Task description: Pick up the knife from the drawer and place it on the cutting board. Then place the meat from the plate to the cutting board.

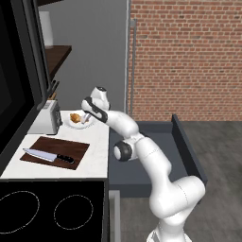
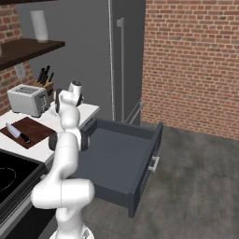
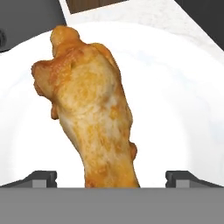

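Now the gripper (image 3: 111, 179) stands wide open around the meat (image 3: 89, 118) on the plate (image 3: 175, 113); the knife (image 1: 47, 155) lies on the cutting board (image 1: 71, 147).

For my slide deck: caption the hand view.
Open gripper poised over the meat, fingertips either side, on the white plate.

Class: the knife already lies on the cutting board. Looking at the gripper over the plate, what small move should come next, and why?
Probably close the fingers on the meat. The gripper is open with a finger on each side of the drumstick's narrow end, which still lies on the plate, so a grasp seems the next step.
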